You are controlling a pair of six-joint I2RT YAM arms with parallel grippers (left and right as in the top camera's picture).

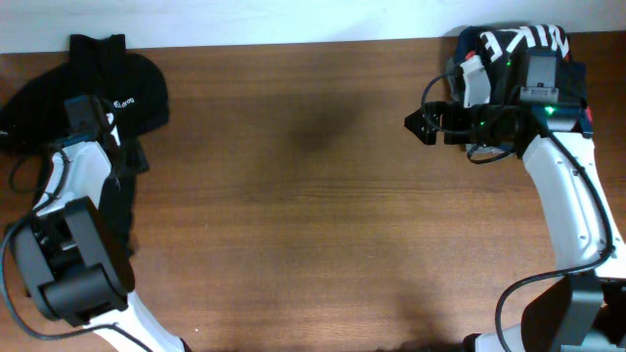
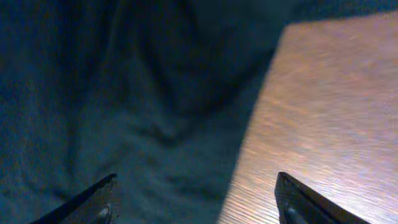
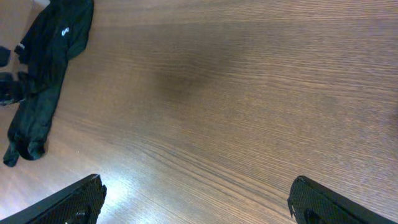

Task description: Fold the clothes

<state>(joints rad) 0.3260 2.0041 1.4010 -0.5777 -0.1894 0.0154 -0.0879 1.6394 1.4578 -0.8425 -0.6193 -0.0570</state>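
Note:
The black polo shirt (image 1: pixel 137 83) lies crumpled at the table's far left, its small white logo (image 1: pixel 124 103) facing up. A strip of it trails toward the front beside my left arm. My left gripper (image 1: pixel 130 156) is open and low over the shirt's right edge. In the left wrist view (image 2: pixel 196 199) one finger is over the fabric (image 2: pixel 124 112) and the other over bare wood. My right gripper (image 1: pixel 421 125) is open and empty above bare table at the far right (image 3: pixel 196 199). The right wrist view shows the shirt (image 3: pixel 46 68) far off.
Folded garments with white NIKE lettering (image 1: pixel 523 41) sit at the back right corner, partly under my right arm. The brown wooden table (image 1: pixel 293 196) spans the middle. The table's back edge meets a white wall.

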